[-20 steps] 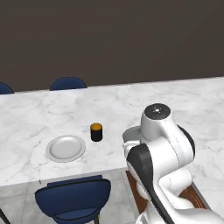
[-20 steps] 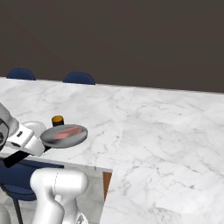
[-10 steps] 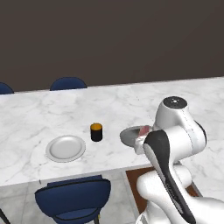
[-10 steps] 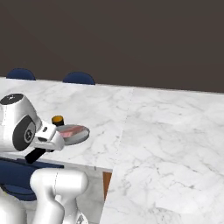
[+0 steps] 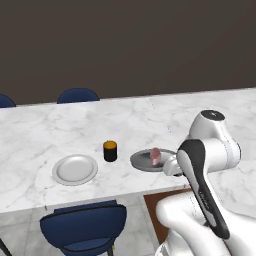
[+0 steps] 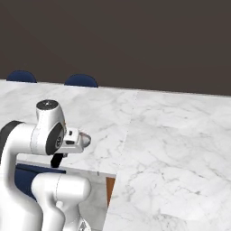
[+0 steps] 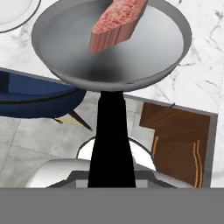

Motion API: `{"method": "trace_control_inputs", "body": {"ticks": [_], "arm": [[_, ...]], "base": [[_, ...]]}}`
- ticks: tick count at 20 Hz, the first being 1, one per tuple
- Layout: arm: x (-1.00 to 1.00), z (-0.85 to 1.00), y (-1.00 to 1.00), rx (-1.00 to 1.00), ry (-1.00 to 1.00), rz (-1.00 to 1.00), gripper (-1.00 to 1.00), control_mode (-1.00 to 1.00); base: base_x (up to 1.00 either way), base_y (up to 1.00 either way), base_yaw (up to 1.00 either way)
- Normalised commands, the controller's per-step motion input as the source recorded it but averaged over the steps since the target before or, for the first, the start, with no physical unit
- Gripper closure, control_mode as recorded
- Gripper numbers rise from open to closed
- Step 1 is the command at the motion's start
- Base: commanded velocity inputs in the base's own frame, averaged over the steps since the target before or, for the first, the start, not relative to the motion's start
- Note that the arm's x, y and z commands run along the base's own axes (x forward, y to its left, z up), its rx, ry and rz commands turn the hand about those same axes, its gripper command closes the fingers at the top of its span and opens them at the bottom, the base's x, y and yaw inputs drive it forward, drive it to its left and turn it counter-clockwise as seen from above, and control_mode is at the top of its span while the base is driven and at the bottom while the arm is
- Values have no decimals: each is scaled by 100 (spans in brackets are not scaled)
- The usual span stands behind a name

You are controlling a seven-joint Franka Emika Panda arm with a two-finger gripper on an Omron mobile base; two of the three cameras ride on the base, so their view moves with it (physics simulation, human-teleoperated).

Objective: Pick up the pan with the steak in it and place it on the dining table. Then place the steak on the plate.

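End effector: we see it closed on the pan handle. Steak lies in the pan above the surface, near the cup and plate.

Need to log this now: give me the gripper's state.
Gripper: closed on the black handle of the pan, steak inside.

One pan, steak, plate, cup.
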Motion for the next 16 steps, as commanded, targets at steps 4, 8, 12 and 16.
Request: {"method": "trace_control_inputs", "body": {"ticks": [4,8,12,16], "arm": [[18,-28,-19,3,-2,21,100,-100],[-1,0,-2,0,-1,3,100,-100],[30,-15,0,0,0,0,100,-100],[44,-34,-2,0,0,2,100,-100]], "base": [[0,0,0],[0,0,0],[0,0,0],[0,0,0]]}}
